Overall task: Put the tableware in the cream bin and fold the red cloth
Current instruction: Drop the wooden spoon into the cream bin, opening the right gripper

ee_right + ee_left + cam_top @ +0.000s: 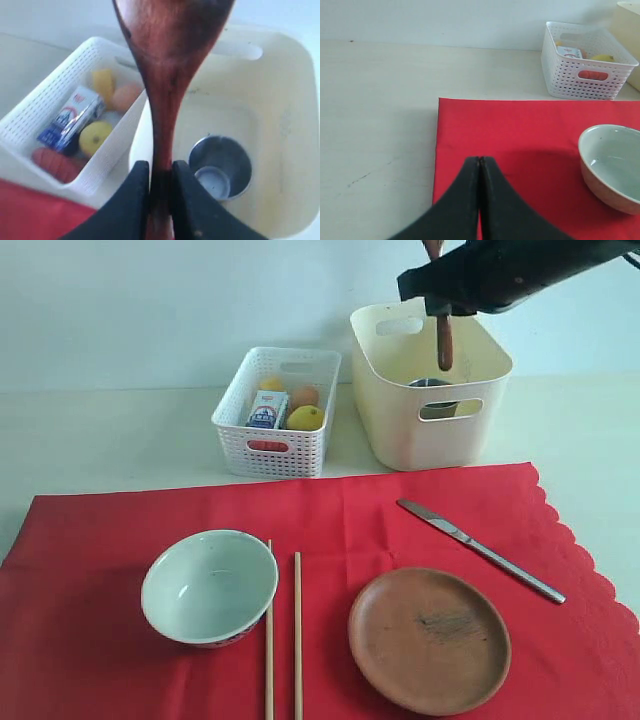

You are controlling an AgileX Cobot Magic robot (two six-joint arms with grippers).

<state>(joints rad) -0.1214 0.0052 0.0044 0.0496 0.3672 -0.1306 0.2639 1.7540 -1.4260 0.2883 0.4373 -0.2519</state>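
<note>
Hanging roughly upright above the open mouth of the cream bin (400, 425), the dark wooden spoon (444, 340) is pinched at its narrow neck by the right gripper (440, 306). Its fingers are closed on the wood, and the broad end shows beyond the fingertips in the right wrist view (170, 75). This pose suits a release straight down: the spoon is over the bin's interior, so it would likely fall clear of the rim.

A steel cup (220, 167) already stands on the bin floor (295, 125), offset from the spoon's line. The white lattice basket (270, 445), just beside the bin, holds only food items and is not the target.

In front of both containers lies the red cloth (350, 510), spread flat. On it lie the pale green bowl (210, 585), the pair of chopsticks (297, 640), the round brown plate (430, 640) and the metal knife (480, 550), so folding must probably wait until these are cleared.

The left gripper (480, 165) hangs over the cloth's outer edge (510, 130) with its fingers pressed together and nothing between them, near the bowl (612, 165) but apart from it.
</note>
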